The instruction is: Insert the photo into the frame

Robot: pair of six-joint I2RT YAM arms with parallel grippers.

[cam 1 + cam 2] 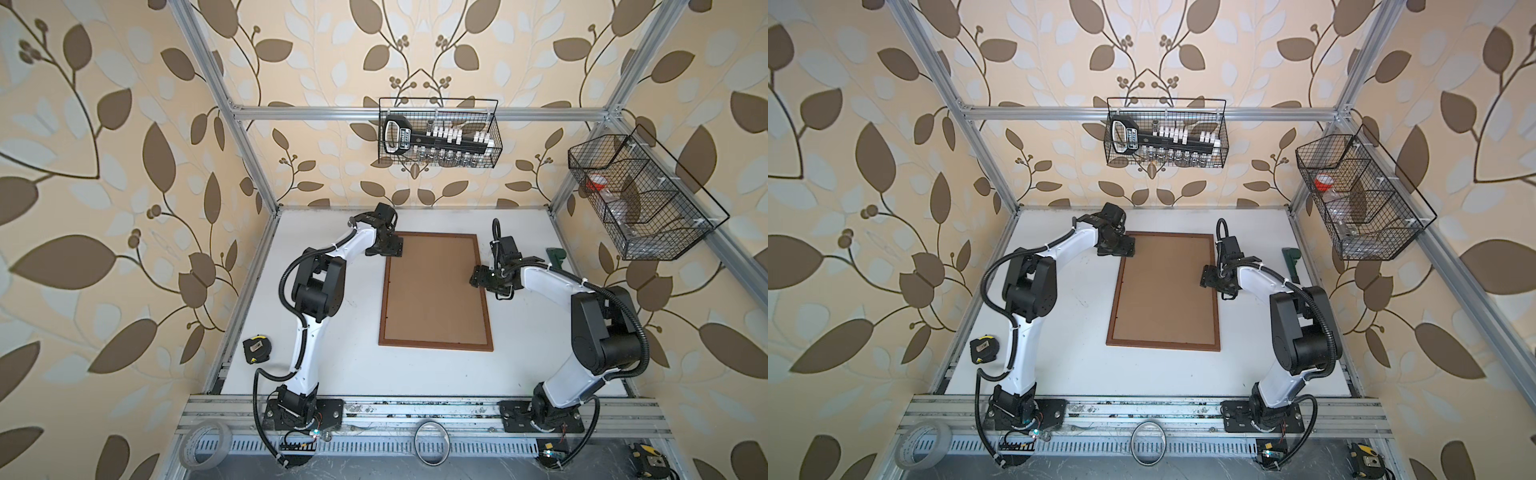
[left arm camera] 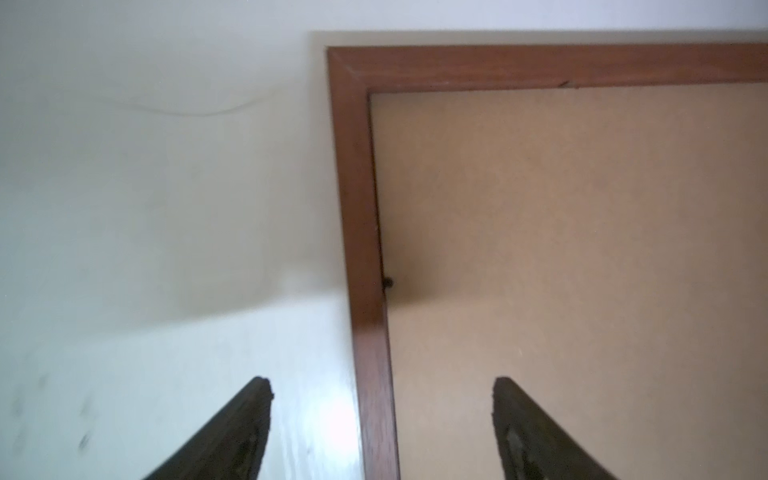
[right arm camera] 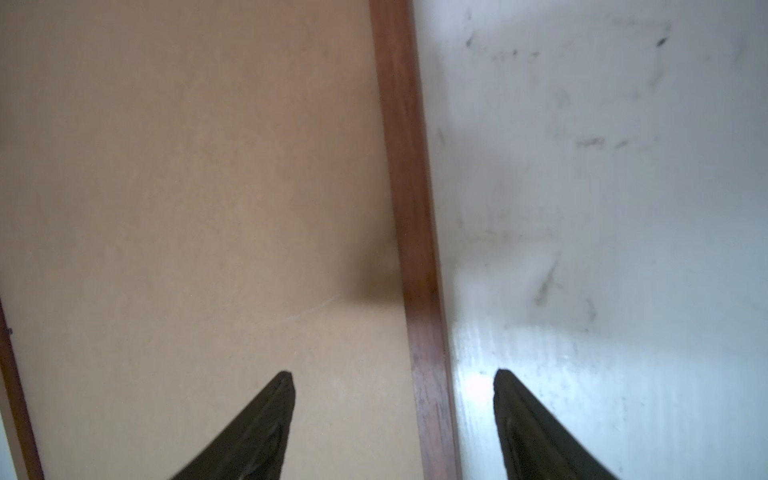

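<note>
Over the frame (image 1: 434,345), left pincer (image 1: 386,247) at eleven o'clock and right pincer (image 1: 478,276) at three gape empty; pinching its rim could skew it.

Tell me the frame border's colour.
The frame border is reddish-brown wood, clearest in the left wrist view.

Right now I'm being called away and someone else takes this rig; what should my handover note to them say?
Left gripper: open, empty, over the frame at its far left corner.
Right gripper: open, empty, over the frame's right rail.
Frame: flat on the table, a brown board filling it.
Photo: not in view; whether it lies under the board cannot be told.
Done: board sits in the frame.
Left: confirm the photo is inside; likely withdraw both arms.
</note>
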